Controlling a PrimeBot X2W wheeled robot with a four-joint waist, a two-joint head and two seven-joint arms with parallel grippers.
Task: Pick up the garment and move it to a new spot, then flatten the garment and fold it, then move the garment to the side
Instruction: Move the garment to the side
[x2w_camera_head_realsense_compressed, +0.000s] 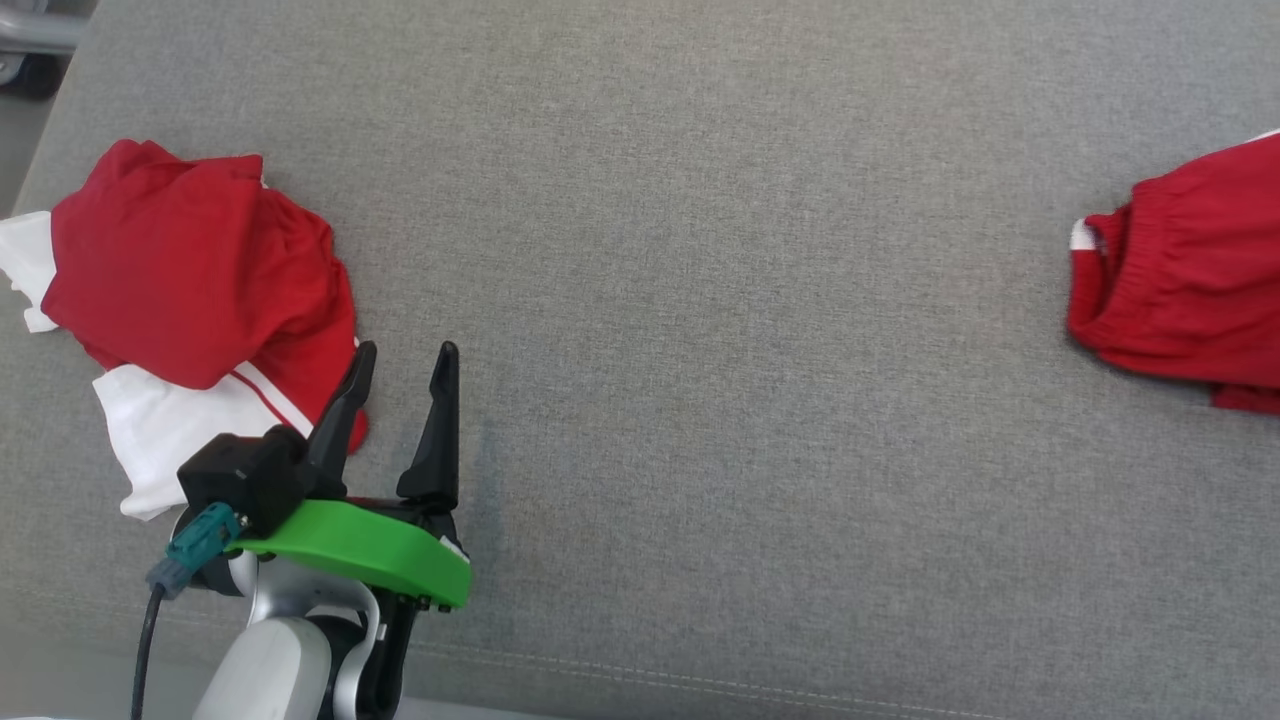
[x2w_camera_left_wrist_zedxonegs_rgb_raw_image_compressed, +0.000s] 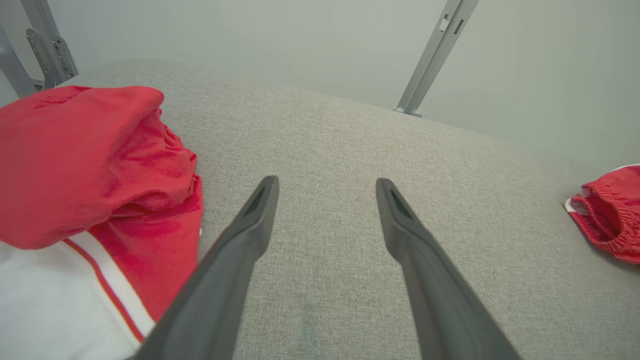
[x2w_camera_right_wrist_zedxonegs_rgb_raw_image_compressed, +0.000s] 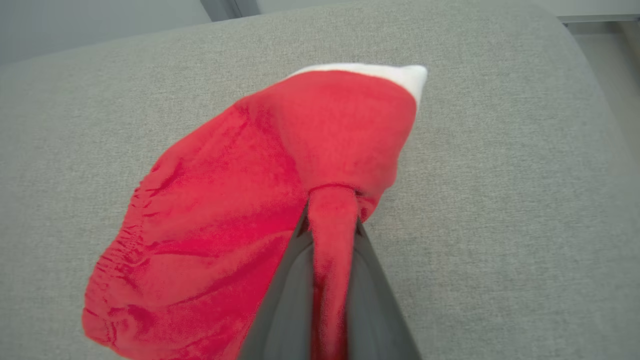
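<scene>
**Figure: Two tools over a grey fabric surface, one clamped on the garment**

The grey fabric surface (x2w_camera_head_realsense_compressed: 720, 300) fills the head view, with a stitched seam running along its near edge. At its left side lies a red-and-white heap (x2w_camera_head_realsense_compressed: 190, 280) of crumpled cloth: a red mass on top, and white panels with a thin red stripe spilling out beneath it. At the far right of the surface, well apart from the heap, lies the red garment (x2w_camera_head_realsense_compressed: 1190, 270), partly cut off by the frame edge. It has a gathered elastic band facing the middle and a sliver of white trim.

The left tool (x2w_camera_head_realsense_compressed: 406, 350) hovers low at the lower left, on a green mount. Its two dark fingers are spread wide with nothing between them. Its left finger lies just beside the heap's red edge, and contact cannot be told. The left wrist view shows bare grey fabric between the parted fingers.

In the right wrist view, the right tool (x2w_camera_right_wrist_zedxonegs_rgb_raw_image_compressed: 332, 220) is clenched on a pinched fold of the red garment. The rest of the cloth spreads away from the fingertips across the surface, its white-edged corner farthest from the tool.
</scene>
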